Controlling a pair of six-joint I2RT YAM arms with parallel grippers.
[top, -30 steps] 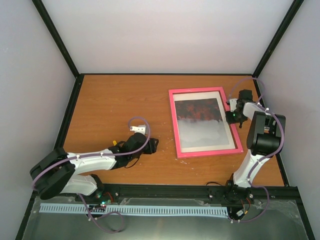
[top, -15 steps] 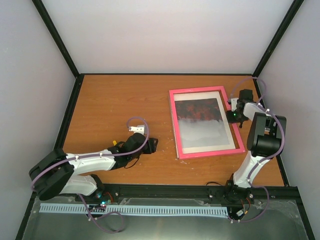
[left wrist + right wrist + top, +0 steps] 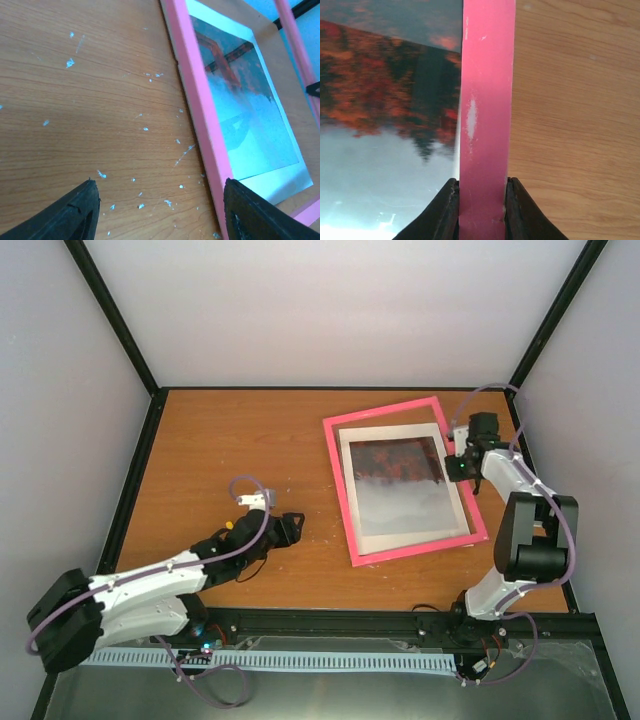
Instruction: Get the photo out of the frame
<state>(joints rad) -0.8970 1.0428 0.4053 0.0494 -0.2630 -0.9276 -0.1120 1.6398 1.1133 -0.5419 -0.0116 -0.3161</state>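
Lifted since a second ago, the frame [image 3: 338, 490] tilts near the table's [image 3: 220, 440] far right corner, right gripper [image 3: 462, 462] pinching its stiff, seemingly light side rail, glossy photo [image 3: 405, 485] inside, left gripper [image 3: 293, 527] spread empty.

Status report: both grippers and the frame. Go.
Left gripper open, over the table beside the frame. Right gripper shut on the frame's right rail. Photo not yet out. Nothing in the way.

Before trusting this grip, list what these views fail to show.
Top view: fingers of the right hand, too small and dark.
Right wrist view: underside of the thin pink rectangular picture frame, hidden by its own rail.
Left wrist view: frame corners, cut off by the picture edges.
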